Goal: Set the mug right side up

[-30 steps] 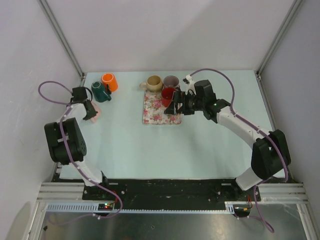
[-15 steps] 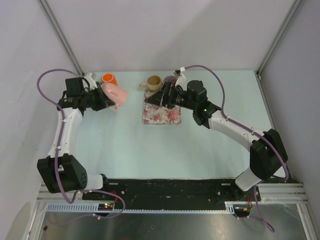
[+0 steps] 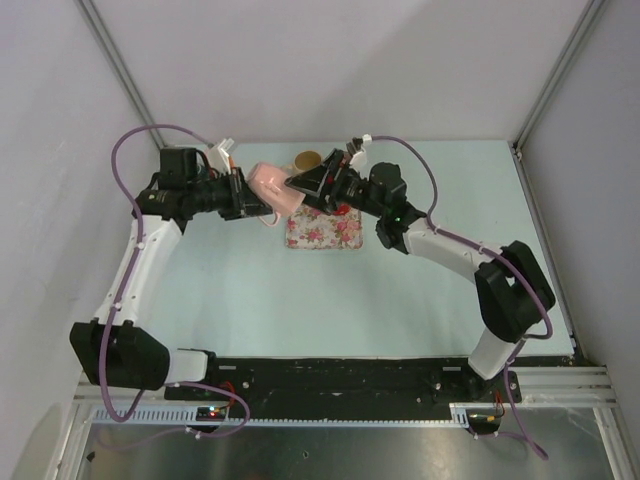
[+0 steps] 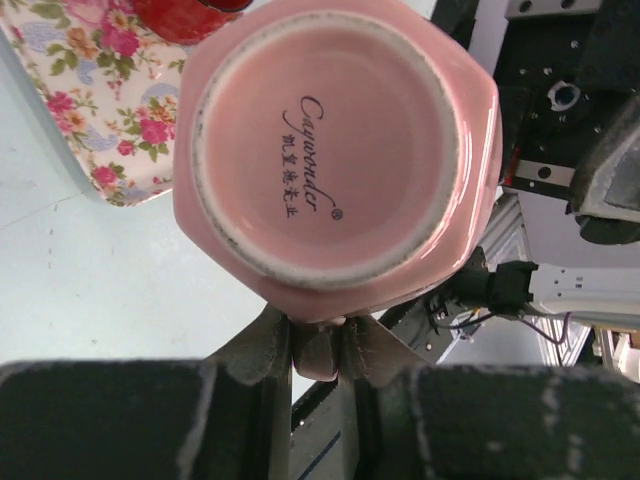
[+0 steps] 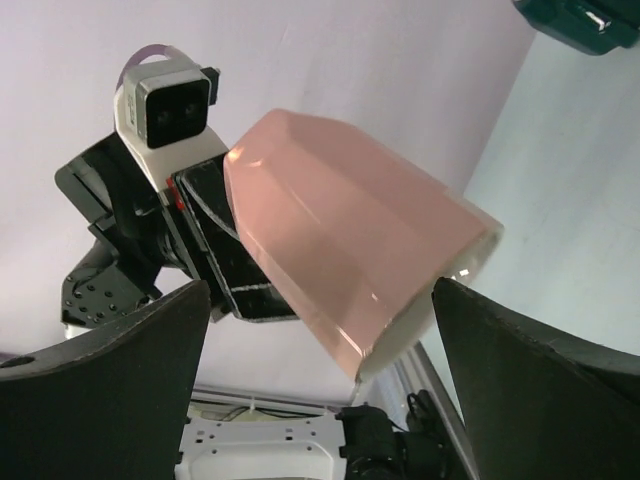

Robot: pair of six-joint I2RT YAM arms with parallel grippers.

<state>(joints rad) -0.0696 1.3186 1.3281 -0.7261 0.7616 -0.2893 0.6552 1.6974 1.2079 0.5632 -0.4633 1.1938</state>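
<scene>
A pink mug (image 3: 272, 186) hangs in the air on its side, above the far left corner of the floral mat (image 3: 322, 232). My left gripper (image 3: 245, 197) is shut on its handle; the left wrist view shows the mug's printed base (image 4: 325, 150) and the handle pinched between my fingers (image 4: 262, 350). My right gripper (image 3: 305, 183) is open at the mug's rim end. In the right wrist view the pink mug (image 5: 350, 260) lies between my two spread fingers (image 5: 110, 390), without visible contact.
A red mug (image 3: 341, 209) stands on the floral mat, also in the left wrist view (image 4: 190, 15). A tan mug (image 3: 307, 158) stands behind the mat. A teal mug (image 5: 585, 22) shows in the right wrist view. Frame posts stand at the back corners.
My left arm lifted the pink mug from the left side and carried it right and up. My right gripper left the red mug and rose to meet the pink mug.
</scene>
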